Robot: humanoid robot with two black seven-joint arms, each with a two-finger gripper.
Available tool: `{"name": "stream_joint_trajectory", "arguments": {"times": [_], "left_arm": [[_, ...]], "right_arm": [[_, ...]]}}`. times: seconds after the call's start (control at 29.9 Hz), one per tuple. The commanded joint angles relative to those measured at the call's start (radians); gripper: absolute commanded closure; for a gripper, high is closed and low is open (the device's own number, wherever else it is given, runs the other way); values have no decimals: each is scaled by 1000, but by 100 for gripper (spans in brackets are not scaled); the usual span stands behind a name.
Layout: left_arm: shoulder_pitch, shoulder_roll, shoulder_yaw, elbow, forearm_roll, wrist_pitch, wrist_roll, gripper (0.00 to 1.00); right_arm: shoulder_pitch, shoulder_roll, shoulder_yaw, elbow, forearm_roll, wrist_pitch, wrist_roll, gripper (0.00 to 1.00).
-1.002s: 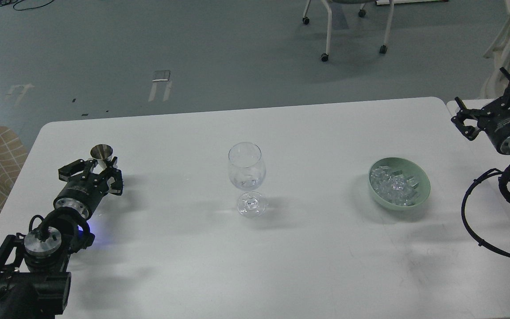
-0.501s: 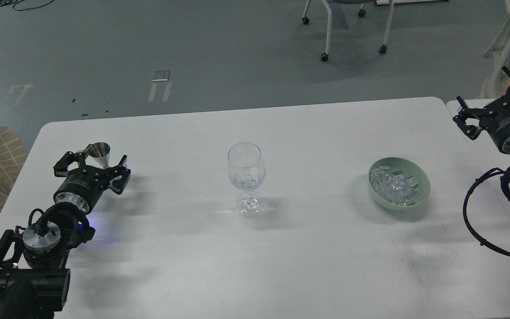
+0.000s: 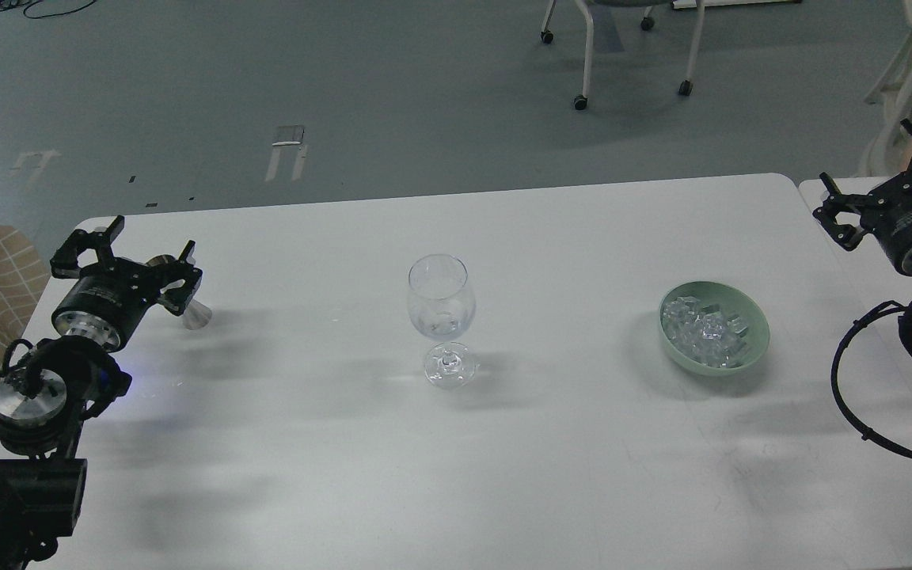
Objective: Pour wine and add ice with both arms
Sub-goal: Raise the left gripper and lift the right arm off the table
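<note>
Leftmost, the left gripper [image 3: 142, 247] hangs wide open over the table [image 3: 503, 475] edge, holding nothing; a steel jigger [image 3: 196, 316] stands just beside it, partly hidden. At centre the glass [image 3: 441, 305] stands upright with nothing in its bowl. Further right, ice [image 3: 701, 331] fills the green bowl [image 3: 753, 348]. The right gripper [image 3: 875, 170] spreads open and empty near the far right edge.
</note>
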Motion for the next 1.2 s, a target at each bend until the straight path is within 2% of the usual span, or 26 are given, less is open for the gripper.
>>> {"name": "stream_joint_trajectory", "arguments": {"times": [0.0, 0.1, 0.17, 0.33, 0.43, 0.53, 0.57, 0.63, 0.7, 0.73, 0.84, 0.9, 0.94, 1.04, 1.17], "left_arm": [[-5, 54, 4, -127, 1, 2, 0, 9], [-24, 74, 11, -155, 8, 2, 1, 9], [-60, 72, 11, -154, 22, 5, -16, 9], [-140, 80, 20, -138, 35, 3, -19, 9], [-214, 77, 73, -82, 51, 9, -14, 9], [-304, 82, 158, -46, 53, 67, 0, 9], [-341, 79, 197, -34, 51, 102, -19, 9], [-378, 75, 240, 2, 53, 120, -20, 9], [-389, 68, 267, 38, 70, 120, -42, 9], [-394, 72, 302, 49, 124, 120, -63, 9], [-406, 71, 375, 50, 293, 117, -85, 8], [-406, 65, 382, 59, 378, 104, -114, 8], [-406, 63, 394, 91, 393, 97, -144, 8], [-410, 59, 397, 157, 404, 92, -190, 8], [-472, 22, 403, 306, 404, 94, -197, 8]], "right_arm": [[1, 1, 2, 10, 3, -1, 0, 0], [1, 1, 1, 59, 3, -2, 0, 0], [3, 3, 1, 84, 2, -1, 1, 0], [24, 11, 2, 90, 2, 7, 11, 0], [65, 6, 1, 84, 0, 15, 11, 0], [96, 11, -1, 78, -3, 18, 11, 0], [110, 11, -10, 78, -3, 18, 11, 0], [128, 17, -16, 75, -4, 19, 11, 0], [153, 27, -24, 66, -7, 19, 11, 0], [180, 31, -33, 54, -7, 19, 12, 0], [246, 41, -51, 6, -7, 19, 12, 0], [297, 58, -70, -46, -12, 19, 14, 0], [335, 70, -85, -83, -24, 18, 17, 0], [400, 99, -122, -156, -53, 18, 34, 0], [489, 150, -195, -246, -64, 18, 74, 0]]}}
